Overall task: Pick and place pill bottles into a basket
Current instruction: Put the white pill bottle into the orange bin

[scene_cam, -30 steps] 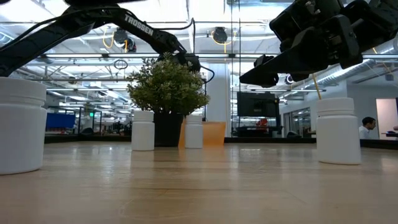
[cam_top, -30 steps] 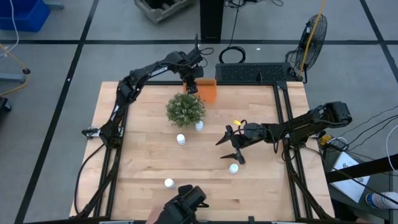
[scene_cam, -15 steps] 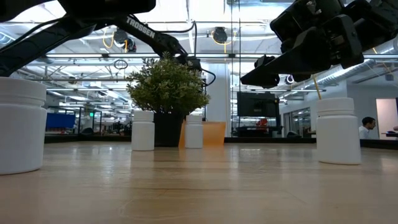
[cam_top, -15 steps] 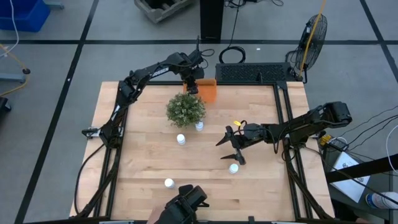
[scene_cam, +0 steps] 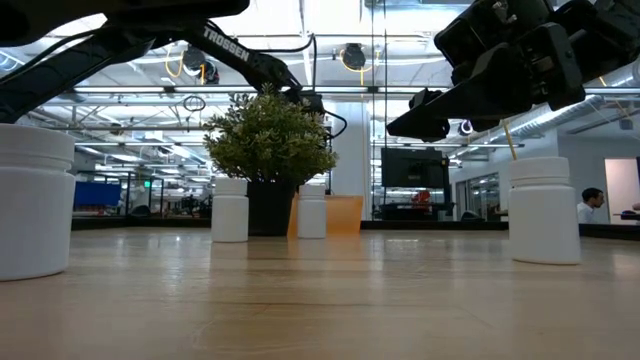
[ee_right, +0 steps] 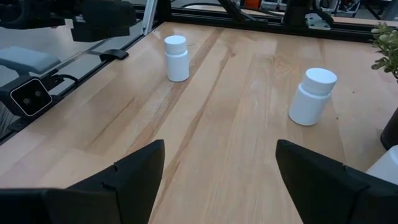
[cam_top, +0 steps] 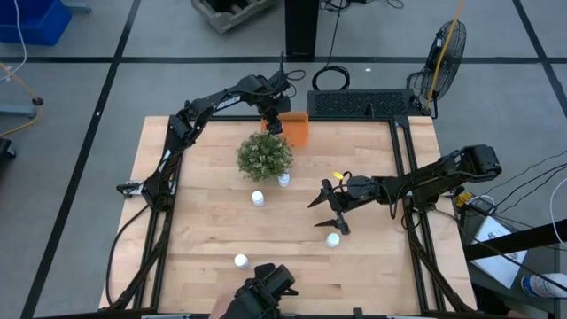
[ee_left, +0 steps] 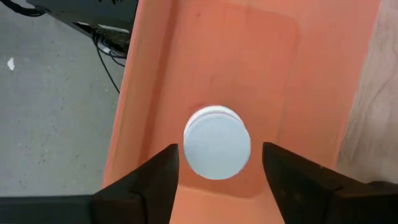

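The orange basket (cam_top: pixel 298 129) sits at the table's far edge, behind the green plant (cam_top: pixel 264 155). My left gripper (cam_top: pixel 275 119) hangs open over the basket. In the left wrist view its fingers (ee_left: pixel 219 149) stand on either side of a white pill bottle (ee_left: pixel 217 142) that stands upright on the basket floor (ee_left: pixel 249 56), with a gap on each side. My right gripper (cam_top: pixel 327 213) is open and empty above the table's middle right. Loose bottles stand on the table (cam_top: pixel 283 180), (cam_top: pixel 258 198), (cam_top: pixel 332 239), and another is named under REST.
A further bottle (cam_top: pixel 240 260) stands near the table's front edge, beside the low camera's dark mount (cam_top: pixel 261 291). The right wrist view shows three bottles (ee_right: pixel 176 58), (ee_right: pixel 313 96) on the bare wood ahead of the gripper. The plant (scene_cam: pixel 270 150) stands close in front of the basket.
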Robot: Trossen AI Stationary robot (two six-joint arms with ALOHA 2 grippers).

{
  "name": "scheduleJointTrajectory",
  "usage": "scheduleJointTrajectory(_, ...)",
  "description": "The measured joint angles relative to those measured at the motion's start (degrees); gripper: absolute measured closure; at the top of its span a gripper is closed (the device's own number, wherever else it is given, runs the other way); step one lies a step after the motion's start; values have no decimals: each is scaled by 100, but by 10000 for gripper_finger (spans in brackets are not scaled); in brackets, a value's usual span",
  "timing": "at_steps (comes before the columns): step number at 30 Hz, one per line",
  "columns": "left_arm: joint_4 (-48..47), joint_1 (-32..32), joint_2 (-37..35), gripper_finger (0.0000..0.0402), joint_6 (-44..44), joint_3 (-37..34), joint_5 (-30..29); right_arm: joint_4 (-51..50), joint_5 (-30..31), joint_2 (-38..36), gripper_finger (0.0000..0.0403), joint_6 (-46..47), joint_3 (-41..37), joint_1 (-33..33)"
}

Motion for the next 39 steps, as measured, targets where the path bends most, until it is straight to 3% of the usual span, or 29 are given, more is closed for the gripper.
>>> scheduleJointTrajectory(12, -139, 0, -2, 182, -22, 0, -164, -111, 0, 0, 106, -17, 0, 0)
scheduleJointTrajectory(22, -353, -50, -4, 164, -20, 145, -114, -157, 0, 0, 106, -3, 0, 0)
scheduleJointTrajectory(39, -1401, -85, -13, 147, -33, 1604, -339, -223, -2, 0, 106, -4, 0, 0)
